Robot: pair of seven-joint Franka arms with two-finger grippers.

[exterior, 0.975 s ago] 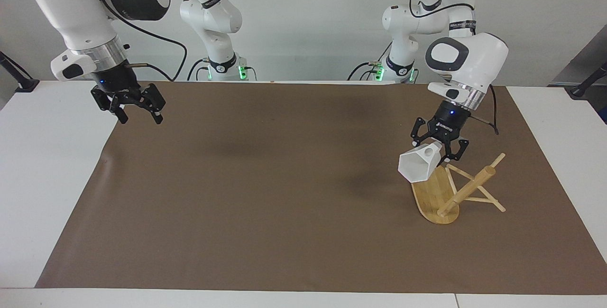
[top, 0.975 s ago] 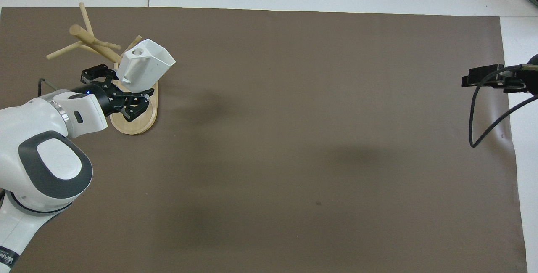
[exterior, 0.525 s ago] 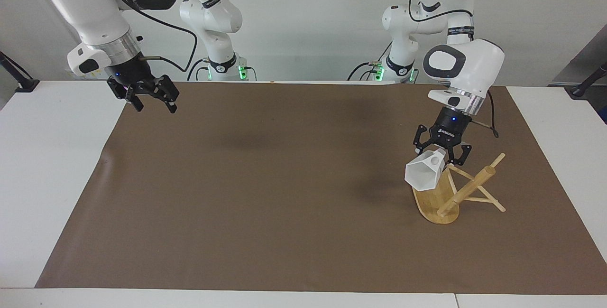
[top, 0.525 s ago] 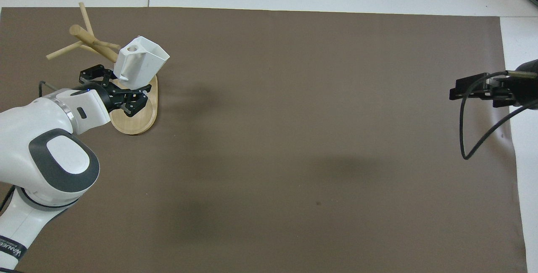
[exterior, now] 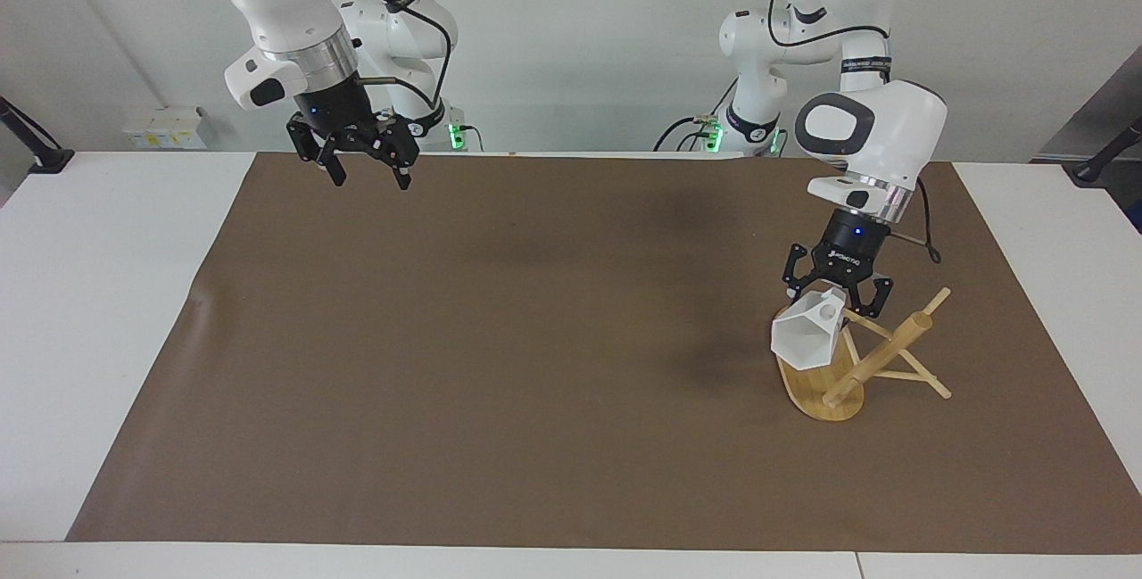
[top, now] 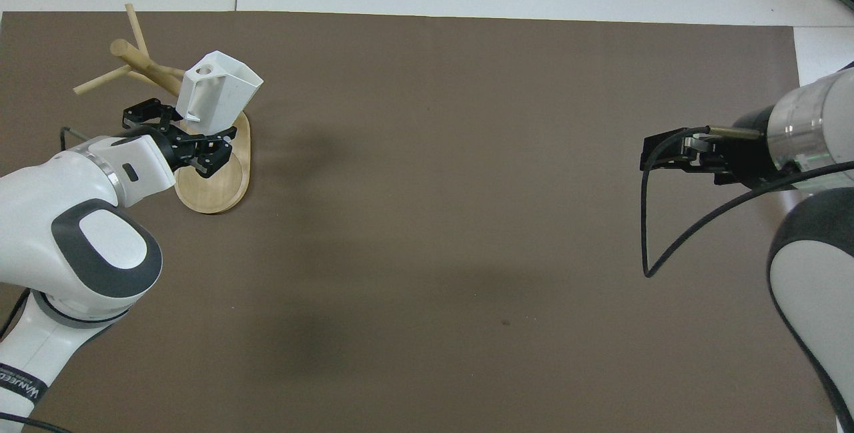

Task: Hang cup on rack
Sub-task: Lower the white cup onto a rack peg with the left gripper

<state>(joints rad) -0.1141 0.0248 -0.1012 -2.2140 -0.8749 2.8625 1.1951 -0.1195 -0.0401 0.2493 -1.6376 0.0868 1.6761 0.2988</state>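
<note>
**Cup poised at the rack's peg**

The left gripper (exterior: 837,293) hangs over the rack (exterior: 843,365), which stands on the brown mat (exterior: 535,338) toward the left arm's end of the table. Its fingers look spread around the upper end of the cup (exterior: 807,336), and they clamp it.

The cup sits off the mat, tilted, above the rack's oval base (top: 213,186), its hexagonal mouth turned away from the post (exterior: 879,349). The blocky handle with its round hole (top: 204,71) points up and toward the post. This tilt seems chosen so that the hole lines up with 1 thin peg, letting the cup slide down it and hang by the handle. No peg shows through the hole yet; in the facing view the handle end lies just beside a peg's root.

The cup's inside shows nothing in it, which suits a tipped carry. The rack bears no other cup on its pegs.

The right gripper (exterior: 361,151), fingers apart and empty, moves raised over the right arm's end of the mat, well apart from the rack.
</note>
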